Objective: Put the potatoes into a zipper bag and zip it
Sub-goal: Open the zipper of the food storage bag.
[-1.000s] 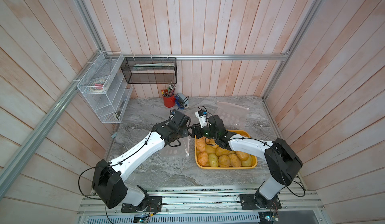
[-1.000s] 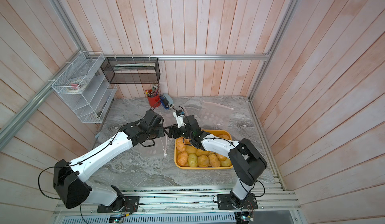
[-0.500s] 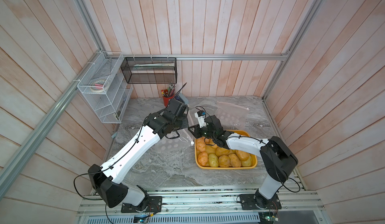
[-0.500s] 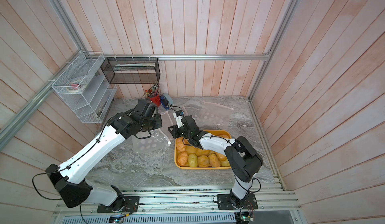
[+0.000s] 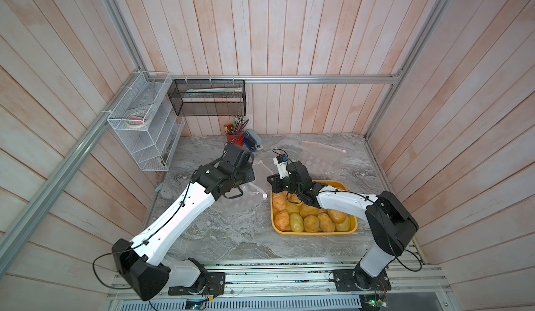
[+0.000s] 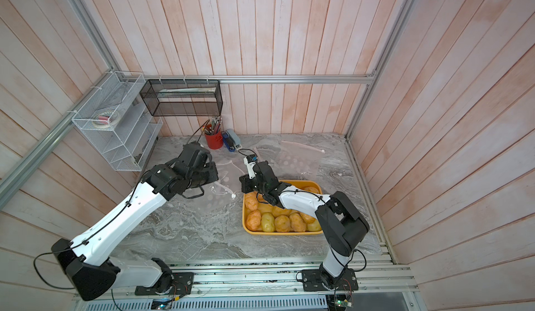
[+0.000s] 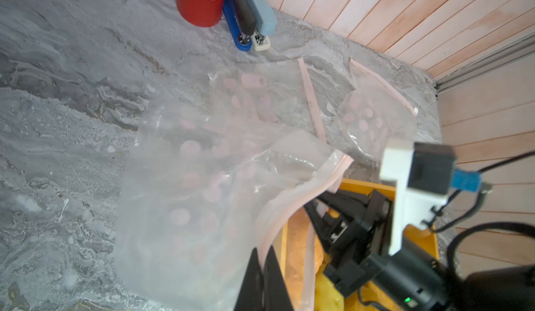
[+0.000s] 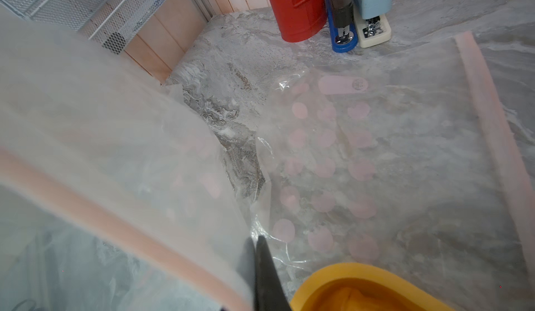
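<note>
Yellow tray (image 5: 315,232): on marble table (image 5: 231,237) by right arm; potatoes (image 5: 311,221) heaped inside, none bagged
Bag (image 7: 188,179): clear, pink-dotted; lifted between both arms, just beside tray; mouth gaping toward tray's near corner
Left gripper (image 7: 262,263): jaws together, pinching pink zip strip
Right gripper (image 8: 256,251): jaws together on bag's film by opposite rim, above tray's corner
Two spare bags: flat on table, one behind tray, one in front of staplers

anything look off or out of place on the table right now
Nothing is spilled or damaged. The only oddity: two spare zipper bags lie flat, one behind the yellow tray and one in front of the staplers, unused, while the left claw and right claw both pinch the held zipper bag. The potatoes in view all sit in the tray.
</note>
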`<state>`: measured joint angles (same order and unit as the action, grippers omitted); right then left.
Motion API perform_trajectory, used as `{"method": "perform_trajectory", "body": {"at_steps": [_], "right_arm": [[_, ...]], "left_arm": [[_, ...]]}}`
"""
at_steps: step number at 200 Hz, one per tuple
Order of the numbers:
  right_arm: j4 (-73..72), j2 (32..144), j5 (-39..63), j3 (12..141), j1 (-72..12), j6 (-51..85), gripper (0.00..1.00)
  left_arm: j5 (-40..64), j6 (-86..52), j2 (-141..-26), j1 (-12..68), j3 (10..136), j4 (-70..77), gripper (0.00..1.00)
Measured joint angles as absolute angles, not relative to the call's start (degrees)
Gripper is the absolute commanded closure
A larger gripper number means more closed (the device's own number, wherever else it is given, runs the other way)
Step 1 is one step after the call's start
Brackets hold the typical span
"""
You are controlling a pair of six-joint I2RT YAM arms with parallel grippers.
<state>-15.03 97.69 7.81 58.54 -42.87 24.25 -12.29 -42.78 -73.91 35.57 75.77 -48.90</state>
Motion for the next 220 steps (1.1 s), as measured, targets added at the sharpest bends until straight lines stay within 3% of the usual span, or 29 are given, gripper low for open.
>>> {"method": "perform_trajectory", "body": {"at_steps": [56, 77, 147, 220], "right_arm": [[-10.1, 98.5, 3.8, 59.3, -42.9, 23.8, 0.96], [-10.1, 98.6, 3.8, 59.4, -42.9, 24.0, 0.89], [-12.6, 95.9, 6.5, 58.1, -43.9, 25.2, 0.51], [-14.0, 93.3, 7.9, 58.1, -45.7, 26.7, 0.41]], "left_arm": [[-20.7, -48.3, -71.5, 37.4, 68.0, -45.0, 1.0], [-22.9, -48.2, -71.3, 38.8, 68.0, -44.2, 1.0], [-23.8, -48.9, -72.2, 38.9, 68.0, -43.6, 1.0], [-30.5, -57.1, -82.6, 41.8, 80.2, -55.8, 1.0]]}}
